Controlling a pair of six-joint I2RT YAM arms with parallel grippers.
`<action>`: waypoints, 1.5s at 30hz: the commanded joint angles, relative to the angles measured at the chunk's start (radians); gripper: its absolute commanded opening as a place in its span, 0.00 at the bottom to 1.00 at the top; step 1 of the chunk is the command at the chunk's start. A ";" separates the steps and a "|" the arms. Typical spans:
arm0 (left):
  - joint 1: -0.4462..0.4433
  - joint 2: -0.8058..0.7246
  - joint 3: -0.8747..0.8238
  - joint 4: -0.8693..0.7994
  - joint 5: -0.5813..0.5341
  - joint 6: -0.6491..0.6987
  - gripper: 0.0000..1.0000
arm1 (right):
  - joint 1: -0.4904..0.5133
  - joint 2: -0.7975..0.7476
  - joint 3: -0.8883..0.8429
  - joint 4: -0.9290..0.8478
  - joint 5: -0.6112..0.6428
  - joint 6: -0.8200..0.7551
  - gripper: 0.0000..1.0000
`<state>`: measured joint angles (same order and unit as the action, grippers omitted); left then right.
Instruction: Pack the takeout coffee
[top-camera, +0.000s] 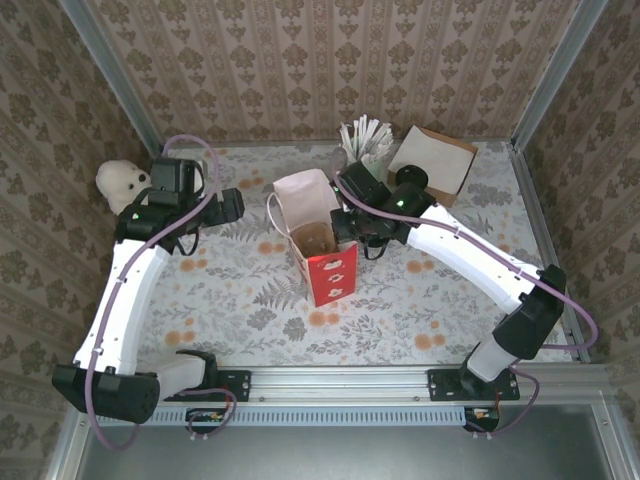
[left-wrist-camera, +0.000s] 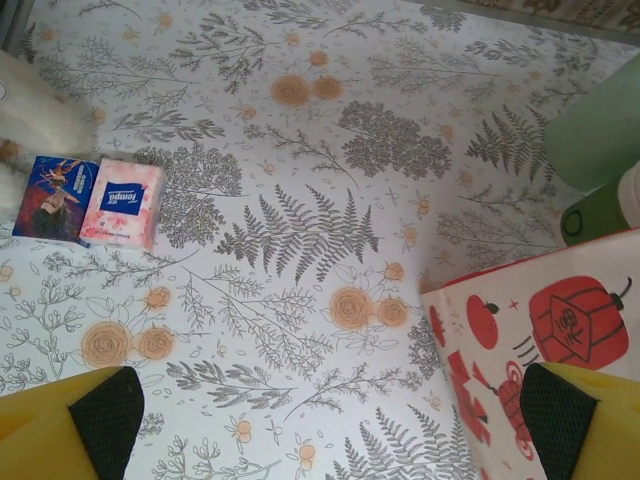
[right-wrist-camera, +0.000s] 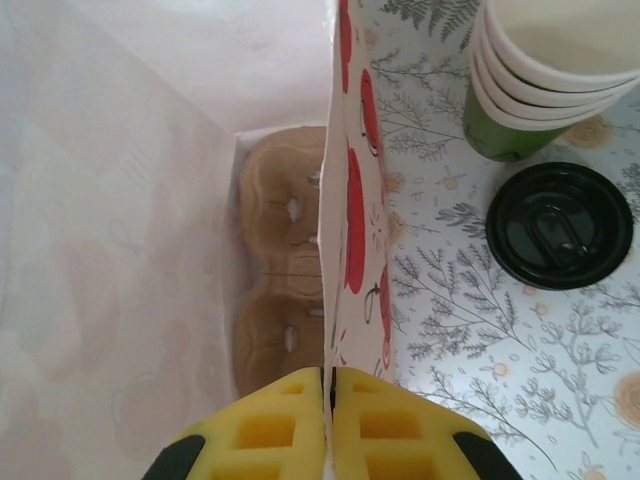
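The red-and-white paper bag (top-camera: 318, 240) stands open mid-table, a brown cardboard cup carrier (right-wrist-camera: 280, 270) lying at its bottom. My right gripper (right-wrist-camera: 330, 385) is shut on the top edge of the bag's right wall (right-wrist-camera: 350, 200); from above it sits at the bag's right rim (top-camera: 345, 225). A round black takeout lid lies on the table right of the bag. My left gripper (left-wrist-camera: 330, 420) hangs open over bare tablecloth left of the bag (left-wrist-camera: 540, 330), its right fingertip (left-wrist-camera: 560, 405) close to the bag's side.
Stacked cream cups (right-wrist-camera: 550, 50) sit in a green cup just beyond the lid. A pale green cup of white sticks (top-camera: 365, 140) and a brown paper packet (top-camera: 435, 160) stand at the back. Two tissue packs (left-wrist-camera: 90, 200) and a white plush toy (top-camera: 122, 182) lie far left.
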<state>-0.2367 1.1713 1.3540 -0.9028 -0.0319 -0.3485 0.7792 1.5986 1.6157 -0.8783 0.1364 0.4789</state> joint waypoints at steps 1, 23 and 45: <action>0.011 -0.003 -0.015 0.039 -0.004 -0.029 1.00 | 0.007 0.003 -0.034 0.082 0.016 -0.008 0.08; 0.015 0.024 -0.027 0.066 0.066 -0.036 1.00 | -0.014 -0.096 0.053 -0.027 -0.015 -0.162 1.00; 0.030 -0.156 -0.201 0.253 -0.083 -0.134 1.00 | -0.546 -0.316 -0.310 0.179 -0.064 0.038 1.00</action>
<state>-0.2146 1.0195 1.1641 -0.6865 -0.0803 -0.4561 0.2825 1.2449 1.3315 -0.7464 0.1192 0.4793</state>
